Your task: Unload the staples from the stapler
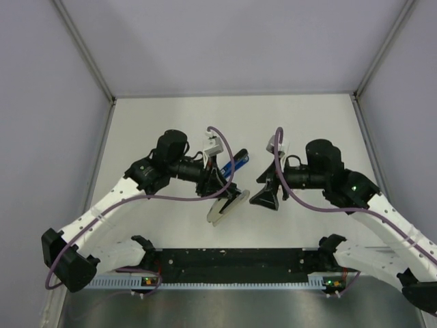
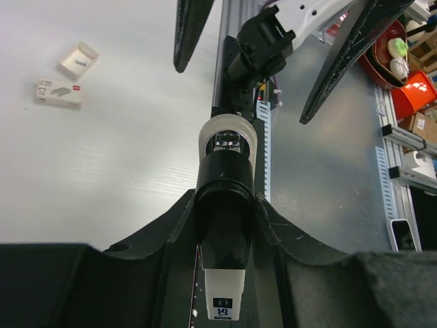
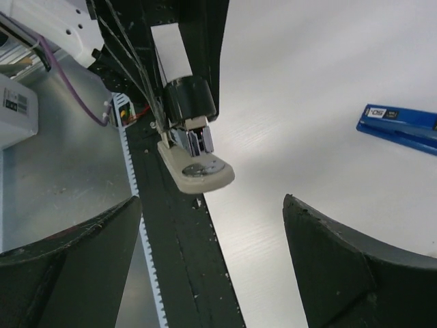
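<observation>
The blue stapler (image 3: 399, 126) lies flat on the white tabletop (image 1: 307, 123), and nothing holds it. From above it peeks out just past the wrist of the left arm (image 1: 147, 174). The left jaws are squeezed tight on a black and cream stapler. The right jaws are wide and hold nothing, and they point at that stapler, not at the blue one. I think the job now is to get the staples out of the black and cream stapler. It is already held in the left jaws, so the right jaws should move in to it and take the staples out.
</observation>
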Robot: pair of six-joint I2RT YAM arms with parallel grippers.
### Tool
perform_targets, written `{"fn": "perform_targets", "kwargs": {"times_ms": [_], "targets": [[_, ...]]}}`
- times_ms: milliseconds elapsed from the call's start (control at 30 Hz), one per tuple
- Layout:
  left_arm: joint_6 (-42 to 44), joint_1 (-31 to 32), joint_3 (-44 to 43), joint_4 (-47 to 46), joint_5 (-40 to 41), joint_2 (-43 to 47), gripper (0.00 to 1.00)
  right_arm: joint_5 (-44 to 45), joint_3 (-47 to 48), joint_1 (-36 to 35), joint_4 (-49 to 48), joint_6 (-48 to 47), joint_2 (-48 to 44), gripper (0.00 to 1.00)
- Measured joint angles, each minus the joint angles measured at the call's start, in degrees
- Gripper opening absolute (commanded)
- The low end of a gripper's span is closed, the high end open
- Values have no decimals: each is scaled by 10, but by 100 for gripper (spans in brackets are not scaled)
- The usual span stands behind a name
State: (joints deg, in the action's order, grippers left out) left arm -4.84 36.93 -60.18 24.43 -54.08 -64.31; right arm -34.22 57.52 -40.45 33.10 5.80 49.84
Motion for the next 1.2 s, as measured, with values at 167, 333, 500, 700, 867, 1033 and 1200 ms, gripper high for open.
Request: {"fn": "perform_targets", "kwargs": {"times_ms": [167, 333, 500, 700, 867, 1033, 1200], "targets": [[5, 15, 3, 6, -15, 1, 0, -12, 27, -21, -8, -28, 24, 84], [7, 20, 6, 15, -23, 1, 0, -28, 44, -37, -9, -55, 45, 82], [13, 24, 6, 17, -31, 1, 0, -39, 45, -46, -12, -69, 67, 80], [19, 30, 6, 18, -42, 2, 0, -49, 45, -63, -14, -78, 83, 72], [21, 32, 6, 18, -51, 11, 0, -60, 45, -73, -22, -82, 92, 65], [21, 34, 6, 17, -60, 25, 0, -76, 44, -80, -43, -78, 93, 56], [21, 37, 6, 17, -66, 30, 0, -101, 39, -87, -71, -68, 93, 54]]}}
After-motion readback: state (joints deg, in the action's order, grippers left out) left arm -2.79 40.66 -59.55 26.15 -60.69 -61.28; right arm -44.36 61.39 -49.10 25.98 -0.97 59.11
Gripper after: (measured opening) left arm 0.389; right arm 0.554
